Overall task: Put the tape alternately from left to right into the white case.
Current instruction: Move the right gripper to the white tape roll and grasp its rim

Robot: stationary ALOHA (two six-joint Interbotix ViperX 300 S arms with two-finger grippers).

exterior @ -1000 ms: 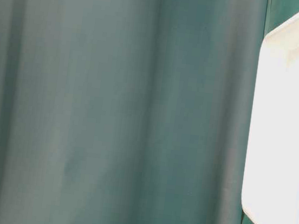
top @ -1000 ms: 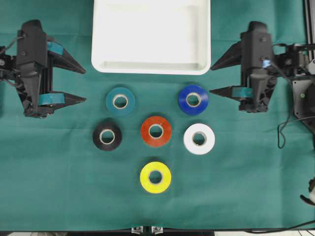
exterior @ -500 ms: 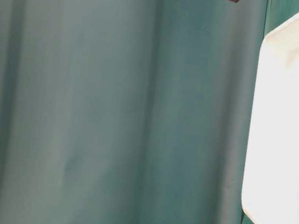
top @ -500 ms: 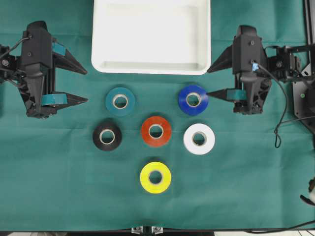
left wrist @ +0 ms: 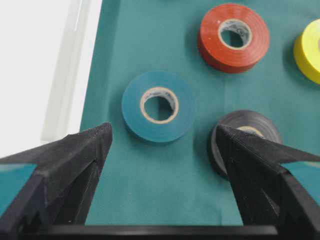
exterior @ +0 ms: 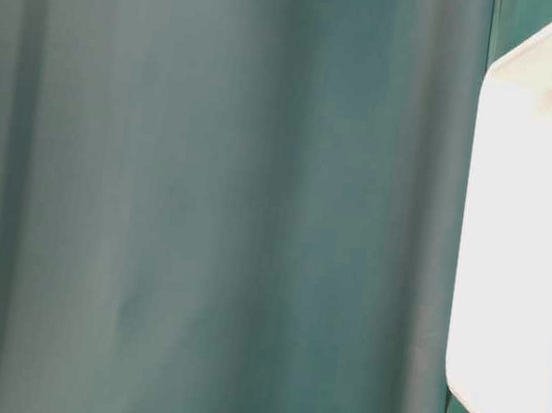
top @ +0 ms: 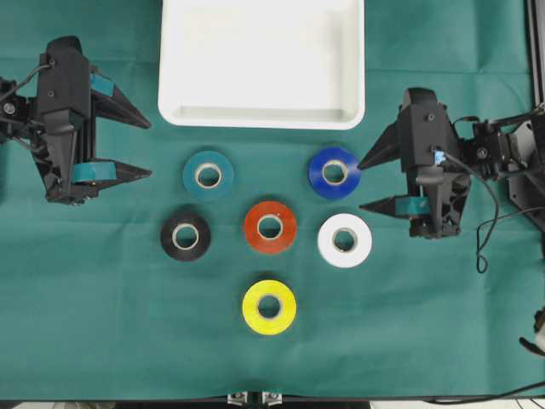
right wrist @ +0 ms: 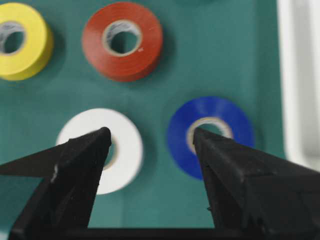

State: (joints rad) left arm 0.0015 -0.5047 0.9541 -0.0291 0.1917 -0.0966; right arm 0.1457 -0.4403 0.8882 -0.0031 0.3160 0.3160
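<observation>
Six tape rolls lie flat on the green cloth: teal (top: 209, 175), blue (top: 334, 173), black (top: 186, 236), red-orange (top: 270, 227), white (top: 344, 240) and yellow (top: 269, 307). The white case (top: 255, 115) sits beyond them, holding nothing. My left gripper (top: 150, 149) is open, left of the teal roll (left wrist: 158, 106), and the black roll (left wrist: 235, 120) shows behind its right finger. My right gripper (top: 360, 185) is open just right of the blue and white rolls. In its wrist view the jaws (right wrist: 151, 131) frame the gap between the white roll (right wrist: 125, 145) and the blue roll (right wrist: 220, 112).
Cables and a metal frame (top: 519, 170) stand at the right edge behind the right arm. The cloth's front edge (top: 255, 399) runs along the bottom. The table-level view shows only green cloth and the case (exterior: 523, 247).
The right arm has moved toward the front edge and a little left, from beside the case's corner to beside the blue and white rolls. The left arm barely shifted.
</observation>
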